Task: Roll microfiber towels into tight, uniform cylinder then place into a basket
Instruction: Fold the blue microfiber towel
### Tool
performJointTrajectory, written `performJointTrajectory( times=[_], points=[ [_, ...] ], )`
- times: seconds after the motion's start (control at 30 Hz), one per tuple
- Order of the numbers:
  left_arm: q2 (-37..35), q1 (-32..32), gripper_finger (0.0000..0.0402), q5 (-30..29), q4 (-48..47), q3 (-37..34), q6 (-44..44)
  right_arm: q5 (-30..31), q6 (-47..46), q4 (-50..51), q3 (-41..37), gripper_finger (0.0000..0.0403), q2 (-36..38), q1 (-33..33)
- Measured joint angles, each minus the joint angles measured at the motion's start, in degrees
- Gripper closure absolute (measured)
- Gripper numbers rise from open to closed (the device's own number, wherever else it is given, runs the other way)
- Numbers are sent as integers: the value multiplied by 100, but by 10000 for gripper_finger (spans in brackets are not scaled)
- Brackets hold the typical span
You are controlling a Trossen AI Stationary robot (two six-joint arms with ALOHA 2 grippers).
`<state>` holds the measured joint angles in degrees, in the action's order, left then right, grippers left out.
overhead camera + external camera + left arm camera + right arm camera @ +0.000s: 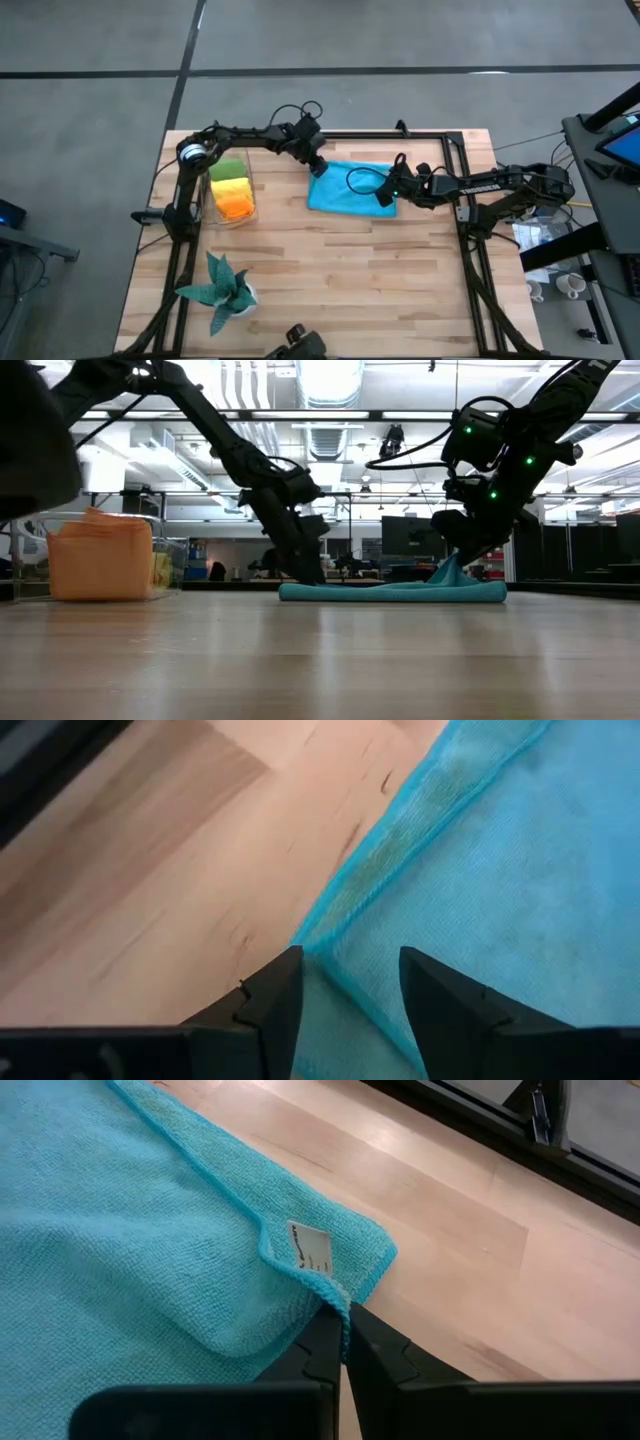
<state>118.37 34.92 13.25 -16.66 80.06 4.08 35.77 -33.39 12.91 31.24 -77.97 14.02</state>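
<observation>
Blue towel (350, 187) spread flat mid-table, an arm at each end.
Right gripper (345, 1342) pinches its tagged corner, lifting it; left gripper (345, 988) stands parted over the opposite edge; basket (247, 200) holds green, yellow, orange towels.

The print on the small white tag (311, 1248) sewn to the blue towel (130, 1240) is too small to be read, the towel's far parts are cut off in both wrist views, and the basket (160, 565) is cut off in the low view, its walls barely discernible.
</observation>
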Motion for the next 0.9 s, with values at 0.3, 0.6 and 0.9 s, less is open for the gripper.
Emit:
performJointTrajectory(
  times=[0.3, 0.6, 0.9],
  points=[
    [-9, 2, 251, 25, 331, 18, -9, -2, 0, -4, 0, 394, 0, 0],
    [-9, 0, 281, 22, 166, 5, -47, 0, 11, -4, 0, 394, 0, 0],
    [-9, -26, 291, 126, -12, -3, -18, 0, 11, -2, 0, 394, 0, 0]
  ],
)
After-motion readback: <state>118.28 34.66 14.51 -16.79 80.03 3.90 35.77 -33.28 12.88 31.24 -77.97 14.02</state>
